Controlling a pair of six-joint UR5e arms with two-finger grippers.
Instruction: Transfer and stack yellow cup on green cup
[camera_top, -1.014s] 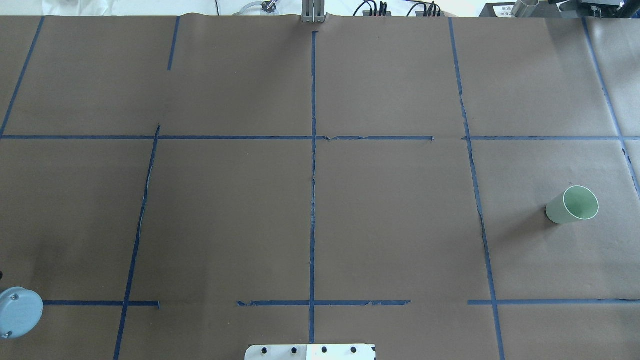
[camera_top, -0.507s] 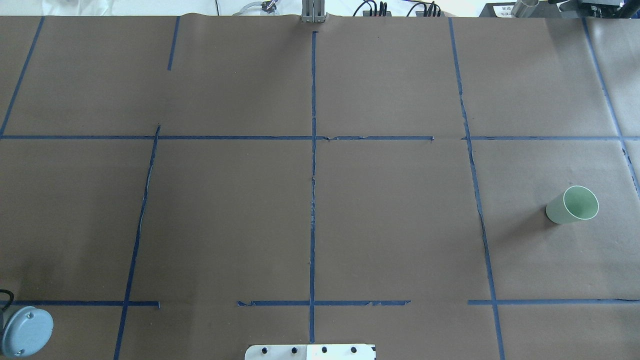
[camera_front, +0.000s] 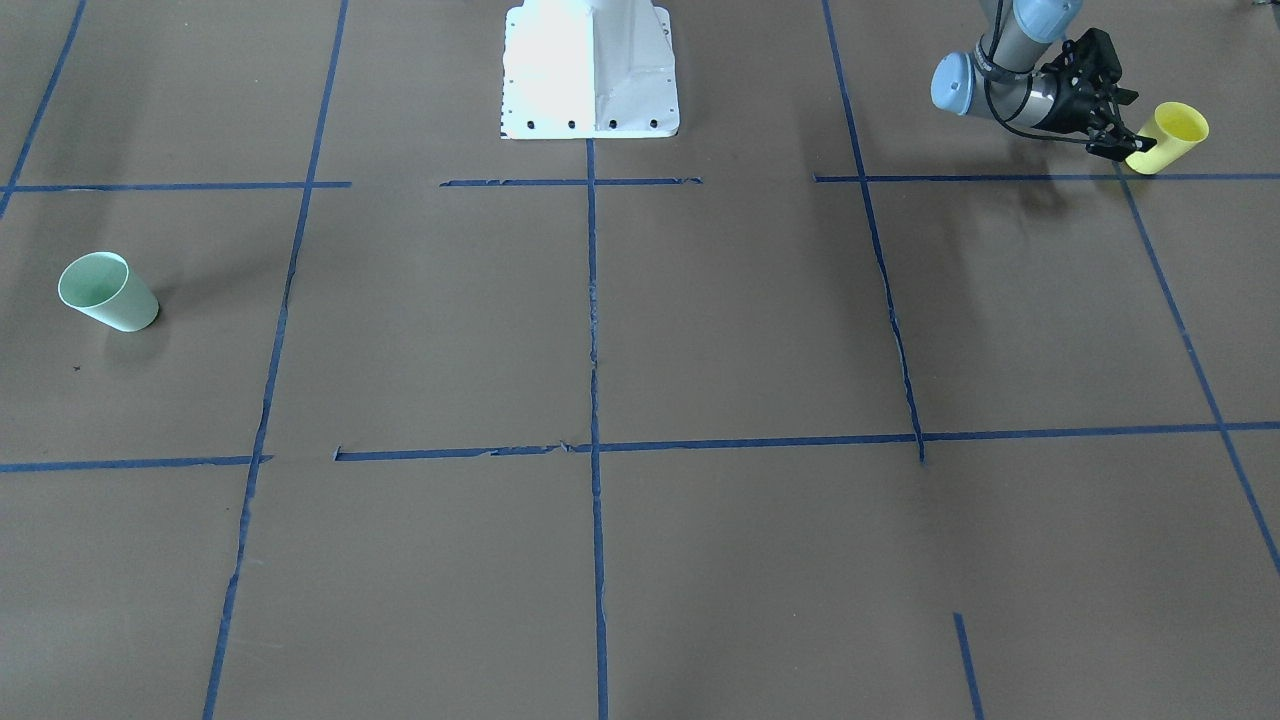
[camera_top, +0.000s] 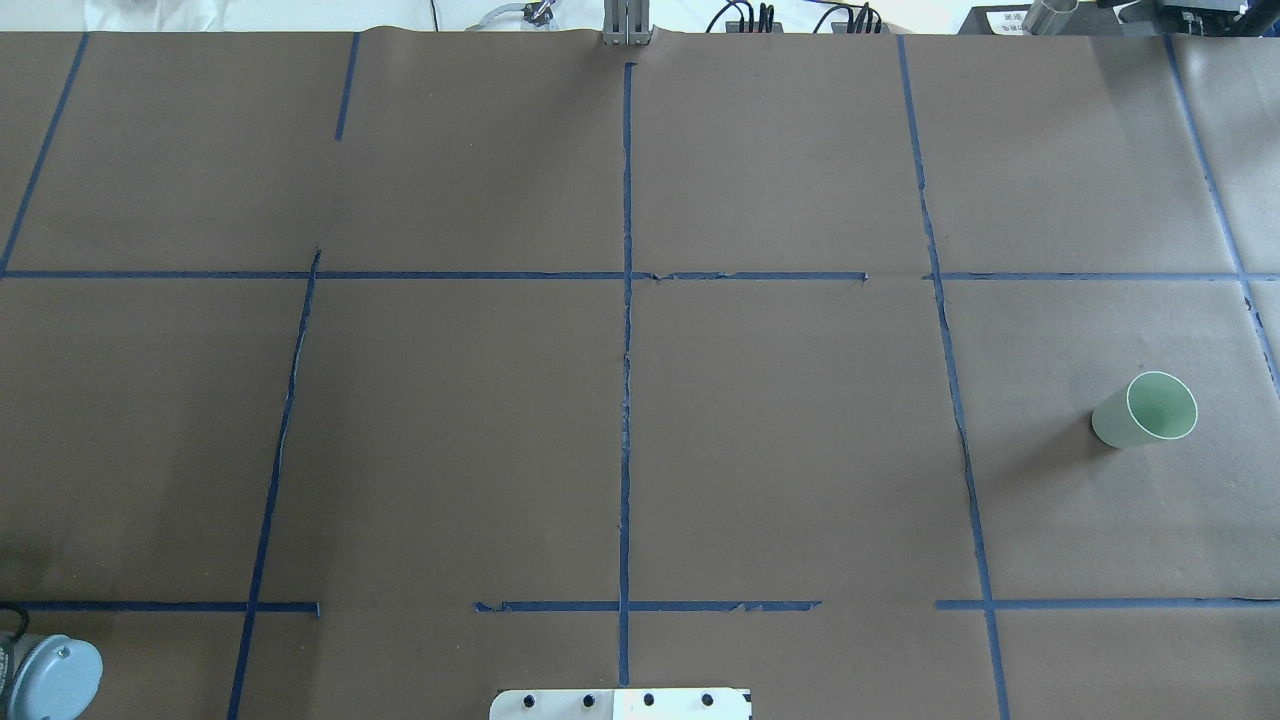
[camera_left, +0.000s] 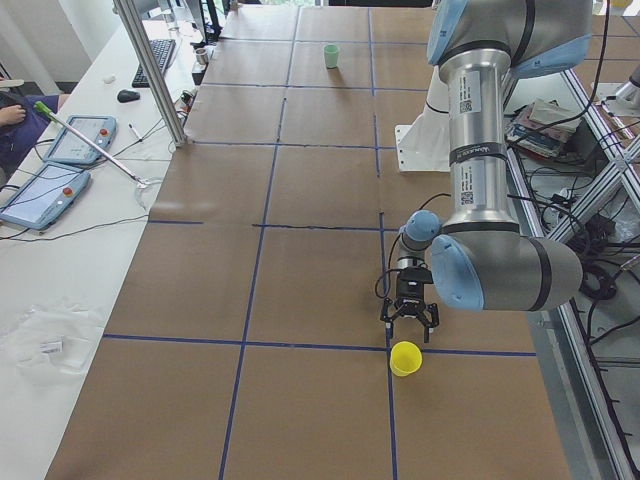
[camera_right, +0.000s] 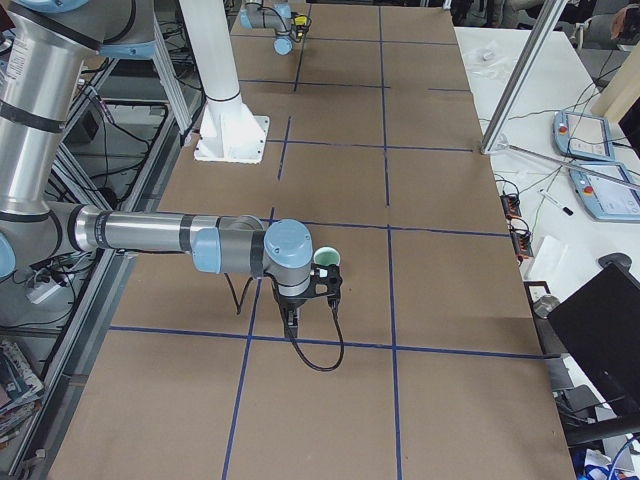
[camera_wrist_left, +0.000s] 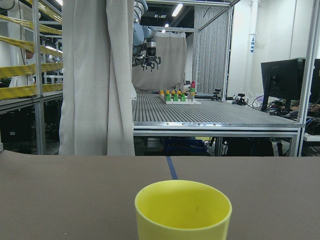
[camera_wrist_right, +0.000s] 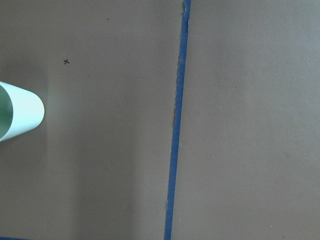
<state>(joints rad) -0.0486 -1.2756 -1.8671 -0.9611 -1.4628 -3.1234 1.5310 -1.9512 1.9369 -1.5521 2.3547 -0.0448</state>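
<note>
The yellow cup (camera_front: 1168, 137) stands upright on the brown-papered table (camera_front: 760, 320), far to the robot's left and close to its own side, at a crossing of blue tape (camera_wrist_right: 176, 130) lines. Its mouth faces up, and the left wrist view looks into it: nothing is inside, and the frame's lower edge cuts off its base. The green cup (camera_top: 1145, 411) stands upright well apart from it, far on the robot's right, also open-mouthed and with nothing in it. The left gripper (camera_front: 1128, 122) is low at the table with its black fingers spread and holding nothing. Their tips are just beside the yellow cup on the side nearer the robot's base. In the front-facing view the lower finger overlaps the cup's foot, so it is unclear whether it touches. No finger shows in the left wrist view. The overhead view takes in only a grey joint cap (camera_top: 50, 680) of the left arm at its lower left corner. The right gripper (camera_right: 310, 298) shows only in the exterior right view. There it covers part of the green cup, and whether it is spread or closed cannot be told. The right wrist view looks straight down on the paper, and its left edge cuts off part of the green cup's mouth.
</note>
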